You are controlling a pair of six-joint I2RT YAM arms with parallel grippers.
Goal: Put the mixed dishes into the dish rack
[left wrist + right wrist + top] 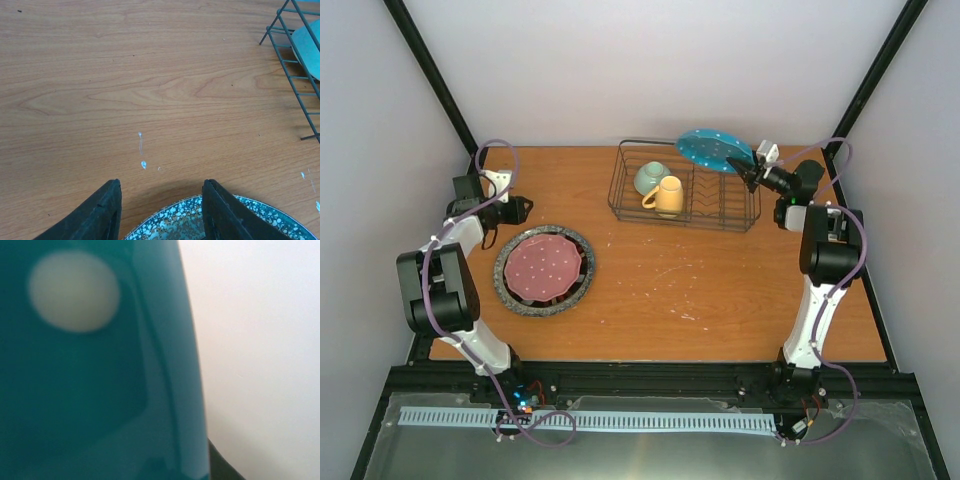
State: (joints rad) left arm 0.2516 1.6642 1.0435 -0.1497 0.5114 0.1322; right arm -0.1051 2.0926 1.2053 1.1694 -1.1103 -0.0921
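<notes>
The dish rack [685,190] stands at the back of the table and holds the pale green bowl [651,178] and the yellow mug [667,196]. My right gripper [750,170] is shut on the rim of the teal white-dotted plate [715,148], held tilted above the rack's right end. That plate [100,390] fills the left part of the right wrist view. On the left, the pink white-dotted plate [544,268] lies on top of the grey speckled plate [582,290]. My left gripper [161,182] is open over the speckled plate's far rim [190,220], with nothing gripped.
A corner of the rack [295,75] with the bowl [307,45] behind its wires shows at the right of the left wrist view. A dark rim rings the pink plate. Black frame posts stand at both back corners. White specks mark the wood.
</notes>
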